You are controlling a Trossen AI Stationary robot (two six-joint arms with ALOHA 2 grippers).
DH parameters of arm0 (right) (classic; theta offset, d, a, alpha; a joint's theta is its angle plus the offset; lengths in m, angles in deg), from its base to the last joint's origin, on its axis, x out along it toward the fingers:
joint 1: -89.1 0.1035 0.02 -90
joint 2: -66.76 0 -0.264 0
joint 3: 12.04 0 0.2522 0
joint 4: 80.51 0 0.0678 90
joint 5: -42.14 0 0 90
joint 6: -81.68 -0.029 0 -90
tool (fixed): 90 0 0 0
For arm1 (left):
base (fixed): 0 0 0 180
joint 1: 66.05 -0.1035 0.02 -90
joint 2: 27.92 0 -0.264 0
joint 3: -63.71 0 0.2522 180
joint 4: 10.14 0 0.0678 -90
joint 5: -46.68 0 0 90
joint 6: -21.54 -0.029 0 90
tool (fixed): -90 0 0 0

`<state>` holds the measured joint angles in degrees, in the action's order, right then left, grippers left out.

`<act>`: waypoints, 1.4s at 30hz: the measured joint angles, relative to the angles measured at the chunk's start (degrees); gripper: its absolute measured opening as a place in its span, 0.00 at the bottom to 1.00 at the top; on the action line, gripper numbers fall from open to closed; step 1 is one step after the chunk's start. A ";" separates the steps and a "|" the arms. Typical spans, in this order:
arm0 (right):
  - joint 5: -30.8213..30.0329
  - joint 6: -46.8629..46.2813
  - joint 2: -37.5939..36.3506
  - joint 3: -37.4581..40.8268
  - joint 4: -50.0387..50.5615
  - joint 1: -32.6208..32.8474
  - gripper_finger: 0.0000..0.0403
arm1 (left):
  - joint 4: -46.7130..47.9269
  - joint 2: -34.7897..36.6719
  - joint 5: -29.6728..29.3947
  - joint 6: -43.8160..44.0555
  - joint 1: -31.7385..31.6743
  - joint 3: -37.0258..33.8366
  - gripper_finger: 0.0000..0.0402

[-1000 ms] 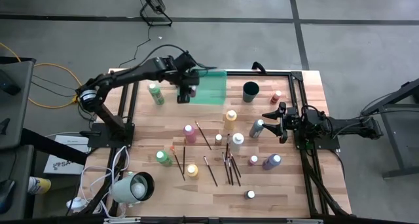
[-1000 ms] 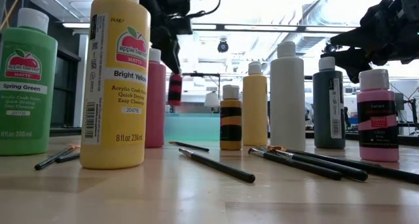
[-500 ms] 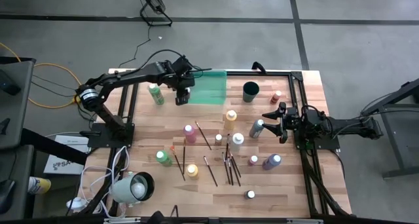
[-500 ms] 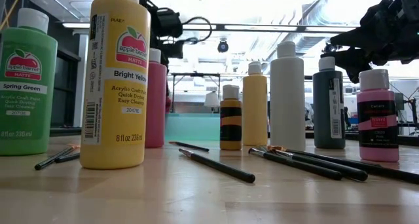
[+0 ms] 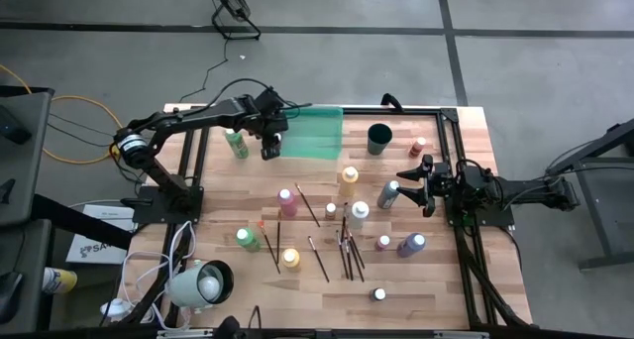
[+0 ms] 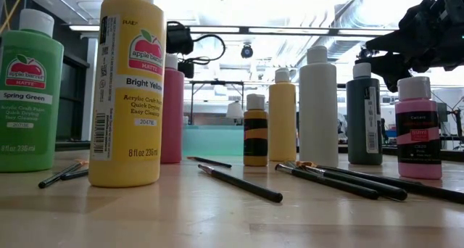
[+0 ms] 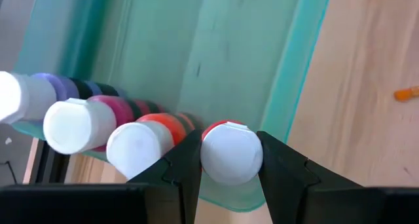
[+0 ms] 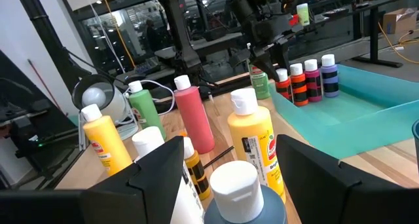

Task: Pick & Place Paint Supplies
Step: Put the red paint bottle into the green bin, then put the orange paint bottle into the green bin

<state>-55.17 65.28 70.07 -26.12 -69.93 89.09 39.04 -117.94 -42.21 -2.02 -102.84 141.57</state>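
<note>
Left wrist view, left pincer [image 7: 229,160] flanks red bottle [image 7: 230,150]

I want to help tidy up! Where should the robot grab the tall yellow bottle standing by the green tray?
Best by its white cap, coming straight down from above. The yellow bottle stands upright with free table all round, so fingers would probably fit either side of the cap. The left gripper holds a small red bottle the same way.

I count four small bottles [image 7: 229,152] in one green tray [image 5: 319,136], twelve loose bottles [image 5: 286,198] on the table [image 5: 436,289], one cup [image 5: 379,138]. Brushes [image 5: 319,259] overlap; number uncertain.
</note>
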 joint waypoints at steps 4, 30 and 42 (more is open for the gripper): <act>-0.02 0.00 0.00 0.00 0.00 0.02 0.59 | -0.52 0.07 -0.01 -0.13 -0.02 -0.40 0.31; 0.01 0.00 0.00 -0.01 0.00 0.01 0.59 | 0.48 4.89 -3.89 -0.61 -0.02 -0.63 0.61; -0.01 0.00 0.00 -0.02 -0.02 0.00 0.59 | -2.31 12.55 -0.14 -6.52 3.64 -0.56 0.61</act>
<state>-55.18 65.28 70.07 -26.14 -69.94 89.09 36.72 -105.39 -42.36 -8.54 -99.21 141.00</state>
